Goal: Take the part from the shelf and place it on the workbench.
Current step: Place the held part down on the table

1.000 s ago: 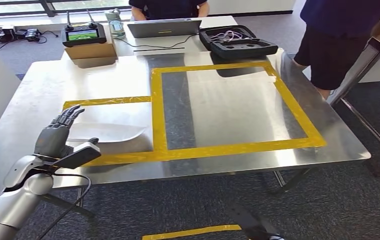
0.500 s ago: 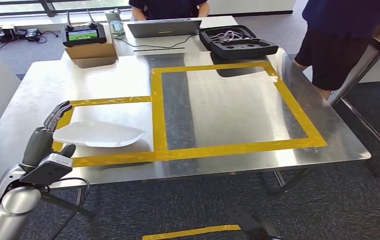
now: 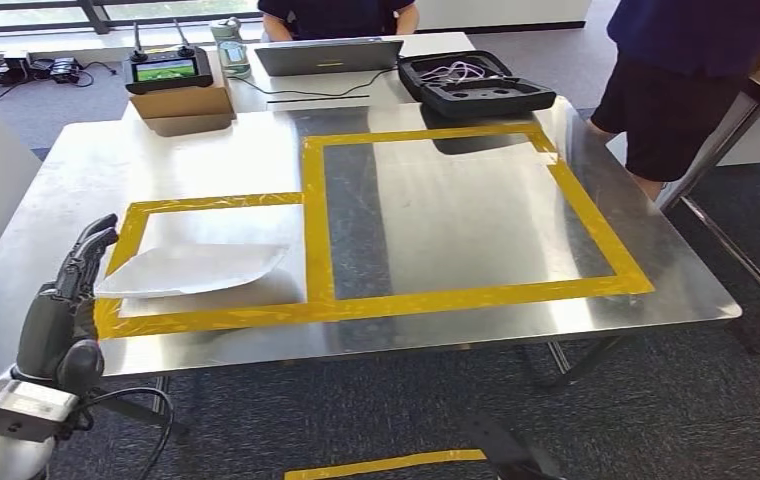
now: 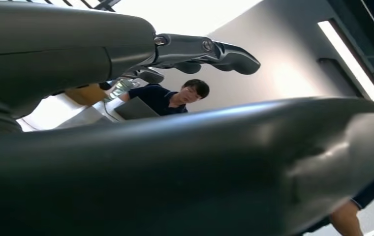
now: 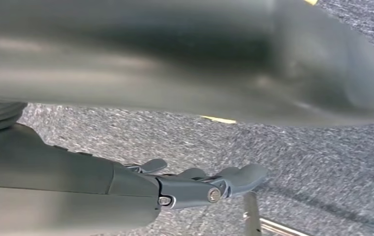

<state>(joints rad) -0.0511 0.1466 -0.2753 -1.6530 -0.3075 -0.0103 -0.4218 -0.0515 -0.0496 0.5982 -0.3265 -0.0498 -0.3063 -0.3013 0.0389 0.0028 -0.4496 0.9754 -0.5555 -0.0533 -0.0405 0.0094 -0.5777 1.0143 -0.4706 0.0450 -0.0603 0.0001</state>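
Part (image 3: 191, 269): white, flat, on counter (image 3: 436, 210) just beyond left hand (image 3: 61, 300), long axis pointing away rightward. Left hand open, empty; right hand (image 5: 195, 184) open.

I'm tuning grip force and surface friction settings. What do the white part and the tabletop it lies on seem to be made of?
The flat white leaf-shaped part looks like thin moulded plastic with a matte finish: uniform white, no glare, a thin tapered edge. It could also be painted sheet; the view leaves that open. The silver workbench top looks like brushed stainless steel: it shows soft mirror-like reflections and bright window glare.
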